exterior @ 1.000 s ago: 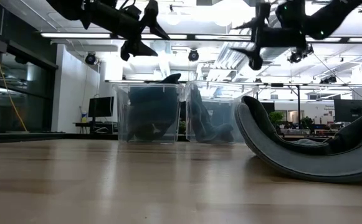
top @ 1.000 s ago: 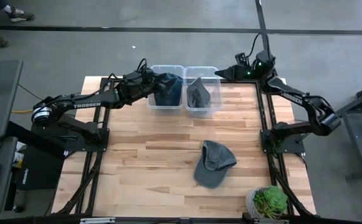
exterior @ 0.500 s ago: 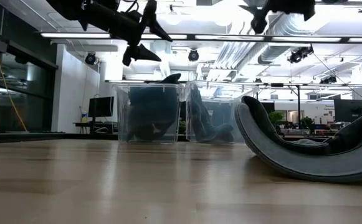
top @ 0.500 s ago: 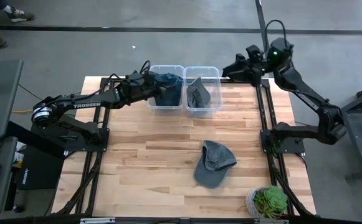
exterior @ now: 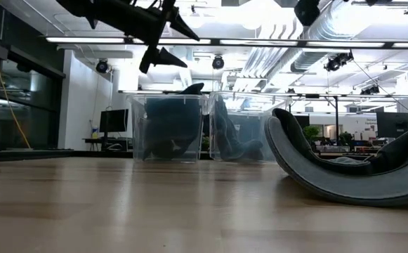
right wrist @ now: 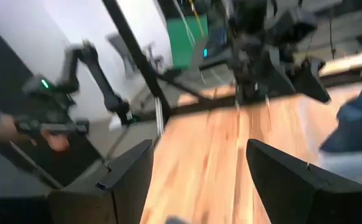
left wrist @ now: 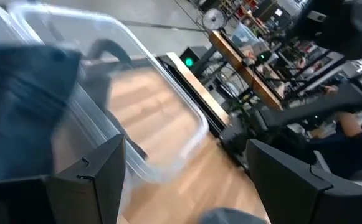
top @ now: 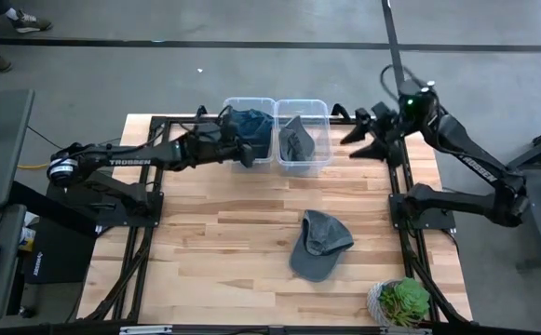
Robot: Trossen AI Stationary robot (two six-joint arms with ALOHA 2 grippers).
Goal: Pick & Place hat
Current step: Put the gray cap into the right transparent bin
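Observation:
A grey hat (top: 318,244) lies on the wooden table, right of centre toward the near edge; in the low view the grey hat (exterior: 344,169) rests on its crown with the brim curling up. My left gripper (top: 248,154) hovers open at the near wall of the left clear bin (top: 225,154), and nothing is between its fingers in the left wrist view (left wrist: 184,149). My right gripper (top: 358,132) hangs open in the air just right of the right clear bin (top: 315,166), high above the table, also empty in its wrist view (right wrist: 198,149).
The two bins stand side by side at the far edge; the left holds a dark blue hat (top: 251,126), the right a grey one (top: 296,138). A potted plant (top: 402,300) sits at the near right corner. Bare wood spreads left of the lying hat.
My left gripper has drawn back from over the left bin toward the table's near edge, rolling a little. My right gripper has risen out of the low view, swung toward the table's right and near side and rolled. Both stayed open. The hats have not moved.

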